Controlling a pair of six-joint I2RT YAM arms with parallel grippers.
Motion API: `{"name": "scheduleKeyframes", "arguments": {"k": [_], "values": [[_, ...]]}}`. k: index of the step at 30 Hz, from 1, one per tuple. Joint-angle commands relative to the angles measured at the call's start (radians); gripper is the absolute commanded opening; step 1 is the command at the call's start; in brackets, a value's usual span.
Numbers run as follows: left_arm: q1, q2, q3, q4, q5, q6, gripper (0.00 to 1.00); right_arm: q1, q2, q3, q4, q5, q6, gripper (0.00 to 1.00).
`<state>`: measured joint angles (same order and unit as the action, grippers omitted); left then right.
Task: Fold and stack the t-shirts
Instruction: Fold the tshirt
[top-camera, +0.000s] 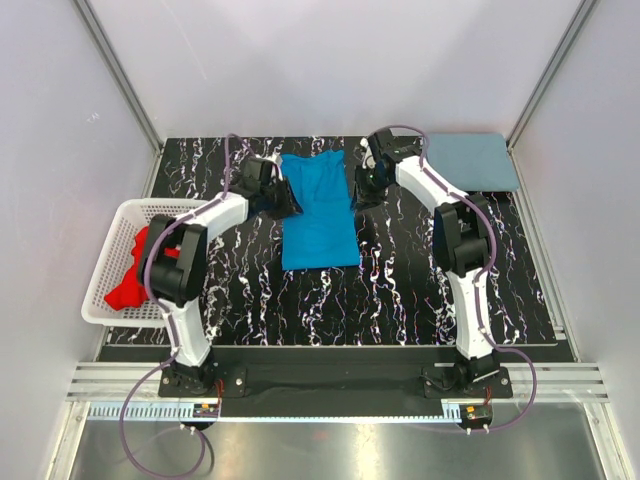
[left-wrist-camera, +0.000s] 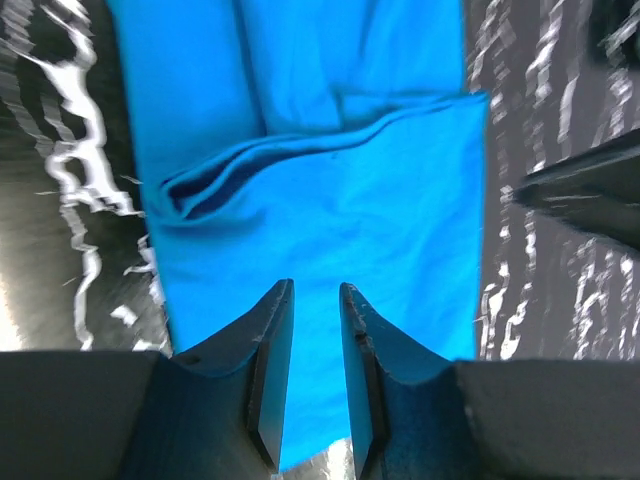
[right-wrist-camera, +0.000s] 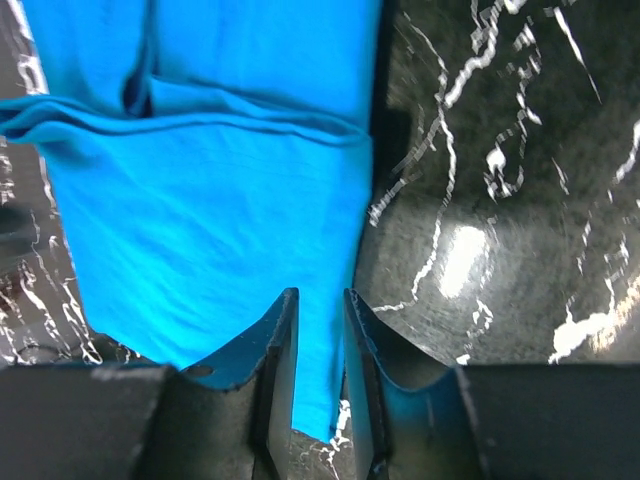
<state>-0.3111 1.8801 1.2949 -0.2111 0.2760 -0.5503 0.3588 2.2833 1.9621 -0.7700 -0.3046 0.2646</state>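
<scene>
A bright blue t-shirt (top-camera: 320, 215) lies flat at the back middle of the table, its sides folded in to a long strip. It also shows in the left wrist view (left-wrist-camera: 330, 200) and the right wrist view (right-wrist-camera: 200, 200). My left gripper (top-camera: 283, 196) is at its left edge, and in its wrist view (left-wrist-camera: 315, 288) the jaws stand a narrow gap apart over the cloth with nothing between them. My right gripper (top-camera: 362, 188) is at the shirt's right edge (right-wrist-camera: 318, 292), also narrowly open and empty. A flat grey-blue board lies at the back right. A red t-shirt lies in the basket.
A white lattice basket (top-camera: 118, 225) stands at the table's left edge. The black marbled table (top-camera: 400, 290) is ringed by grey walls and metal posts. The table's front edge is near the arm bases.
</scene>
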Motion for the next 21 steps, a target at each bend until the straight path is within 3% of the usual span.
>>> {"name": "scheduleKeyframes", "arguments": {"k": [1,9,13,21], "values": [[0.01,0.085,0.073,0.046,0.071,0.019,0.29,-0.004,0.034,0.058,0.026,-0.048,-0.034,0.32],[0.056,0.2,0.196,-0.033,-0.007,0.036,0.3,-0.032,0.08,0.09,0.064,-0.051,-0.039,0.33],[0.056,0.198,0.179,-0.054,-0.057,0.012,0.3,-0.047,0.146,0.147,0.057,-0.062,-0.036,0.34],[0.076,0.188,0.288,-0.175,-0.06,-0.007,0.46,-0.055,0.09,0.127,0.035,-0.039,-0.019,0.43]]}}
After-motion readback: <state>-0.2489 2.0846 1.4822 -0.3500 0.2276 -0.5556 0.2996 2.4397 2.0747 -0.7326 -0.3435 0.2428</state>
